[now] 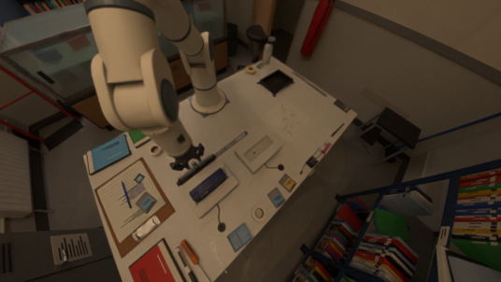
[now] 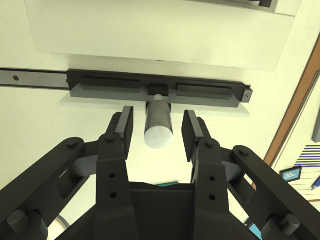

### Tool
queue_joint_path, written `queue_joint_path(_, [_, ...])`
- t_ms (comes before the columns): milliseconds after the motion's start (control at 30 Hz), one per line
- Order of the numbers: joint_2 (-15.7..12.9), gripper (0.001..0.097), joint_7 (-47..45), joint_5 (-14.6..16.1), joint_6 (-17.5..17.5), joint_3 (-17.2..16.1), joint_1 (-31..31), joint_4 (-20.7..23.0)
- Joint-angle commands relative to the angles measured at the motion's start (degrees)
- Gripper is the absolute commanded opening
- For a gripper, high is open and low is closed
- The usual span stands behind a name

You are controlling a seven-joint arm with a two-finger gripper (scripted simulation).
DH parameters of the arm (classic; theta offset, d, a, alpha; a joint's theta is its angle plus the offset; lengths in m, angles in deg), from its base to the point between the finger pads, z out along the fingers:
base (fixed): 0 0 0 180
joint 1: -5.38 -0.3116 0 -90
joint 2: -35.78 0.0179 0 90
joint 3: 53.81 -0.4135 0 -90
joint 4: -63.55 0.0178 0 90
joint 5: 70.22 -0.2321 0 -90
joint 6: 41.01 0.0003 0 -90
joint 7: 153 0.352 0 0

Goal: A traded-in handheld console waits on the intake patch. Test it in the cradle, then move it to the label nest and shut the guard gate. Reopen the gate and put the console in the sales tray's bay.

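Observation:
My gripper is open and holds nothing. Its fingers stand on either side of the grey cylindrical handle of the dark guard gate. The gate sits on a metal rail along one long side of the white label nest. The dark blue handheld console lies flat in the nest. A second white holder lies further right on the table and is empty. A black tray lies at the far end of the table.
Behind the table stands a glass cabinet; the arm's base stands on the table, at its back edge. A clipboard with a pen, a blue book and a red book lie on the left. Small tape rolls, cards and a screwdriver lie along the near edge.

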Motion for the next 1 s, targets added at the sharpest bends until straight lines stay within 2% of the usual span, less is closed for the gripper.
queue_joint_path(0, [0.05, 0.0480, 0.00, 0.00, 0.00, 0.00, 0.00, 0.03])
queue_joint_path(533, [0.30, 0.0480, -0.03, -0.04, -0.44, -0.02, 0.01, 0.22])
queue_joint_path(967, [1.52, 0.0480, -0.20, -0.22, -2.60, -0.09, 0.05, 1.17])
